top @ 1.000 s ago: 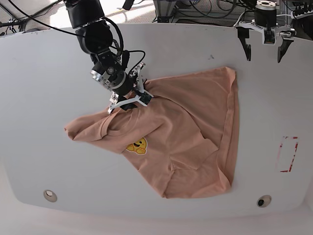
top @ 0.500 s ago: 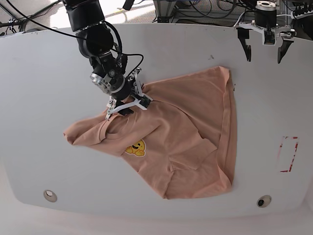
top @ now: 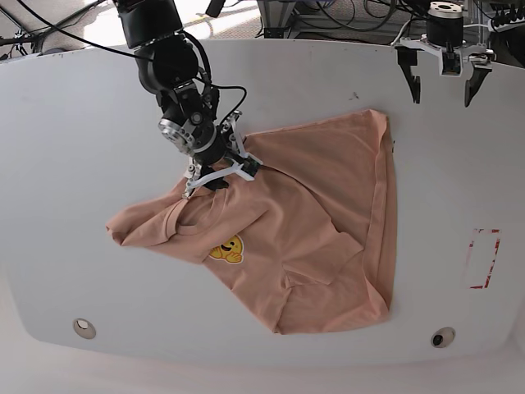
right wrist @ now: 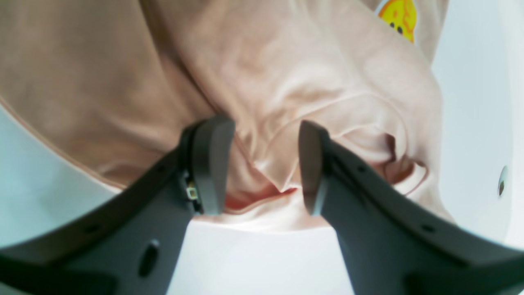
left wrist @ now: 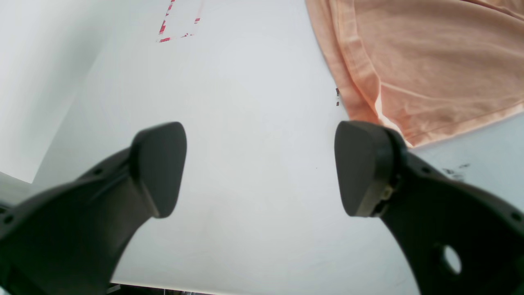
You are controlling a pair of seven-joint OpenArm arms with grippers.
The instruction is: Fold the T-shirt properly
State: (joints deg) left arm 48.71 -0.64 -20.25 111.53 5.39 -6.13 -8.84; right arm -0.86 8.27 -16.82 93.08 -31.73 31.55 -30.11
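Left wrist view: the left gripper hangs with jaws spread wide over the bare white table; the T-shirt fills the upper right corner.

Right wrist view: the right gripper hangs part open above the bunched shirt.

Base view: the shirt lies crumpled mid-table, its yellow emblem facing up.
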